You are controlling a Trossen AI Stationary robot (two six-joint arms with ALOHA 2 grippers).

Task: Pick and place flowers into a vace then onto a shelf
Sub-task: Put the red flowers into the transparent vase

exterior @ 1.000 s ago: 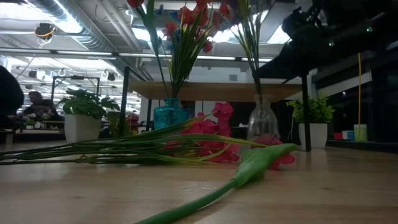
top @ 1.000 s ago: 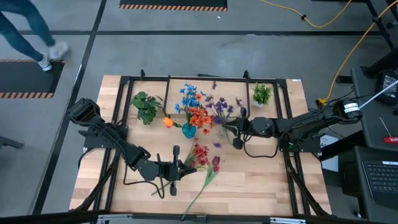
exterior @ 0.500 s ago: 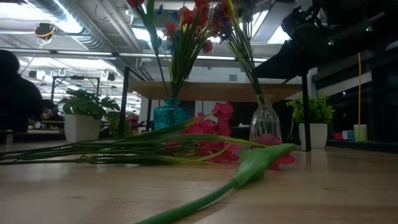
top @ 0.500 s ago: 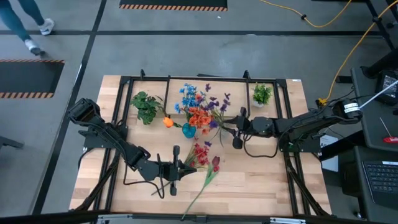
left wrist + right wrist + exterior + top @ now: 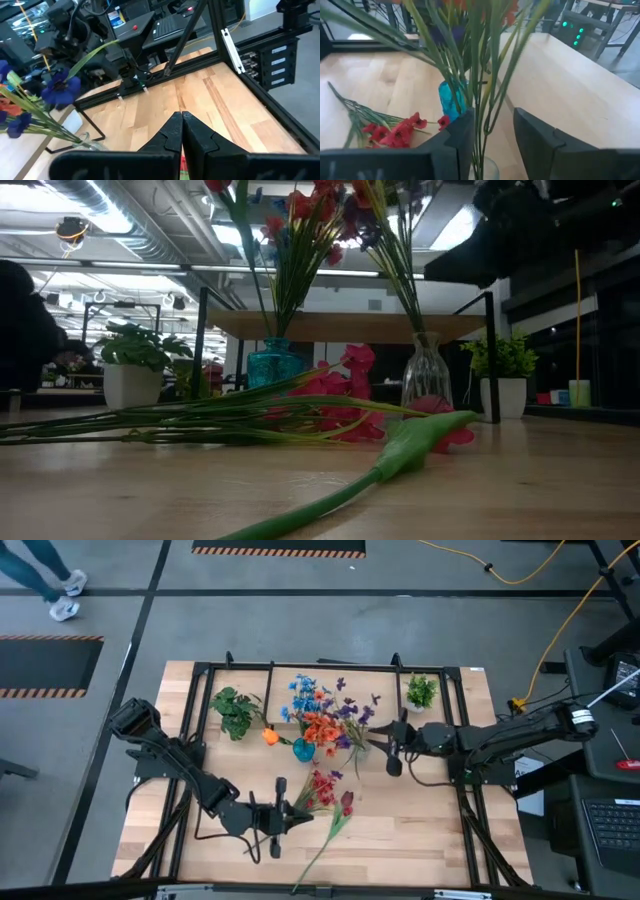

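Note:
A clear vase (image 5: 424,370) holds the purple flowers (image 5: 350,708), which lean against the blue and orange flowers (image 5: 312,718) in the blue vase (image 5: 303,750). My right gripper (image 5: 492,117) is open just right of the clear vase, and the purple flowers' stems (image 5: 481,95) rise between its spread fingers. Red flowers (image 5: 322,787) and a thick-stemmed dark red flower (image 5: 346,804) lie flat on the table. My left gripper (image 5: 293,812) hovers shut above the red flowers' stem ends. The shelf (image 5: 350,327) stands behind the vases.
Two small potted plants (image 5: 235,712) (image 5: 421,692) stand at the back left and back right. A black metal frame (image 5: 330,667) borders the table. The near right part of the tabletop (image 5: 420,830) is bare wood. A person's legs (image 5: 50,580) pass on the floor beyond.
My right gripper has let go of the purple flowers and moved slightly to the right, rising a little. The freed stems have tipped from upright toward the left and now lean against the bunch in the blue vase.

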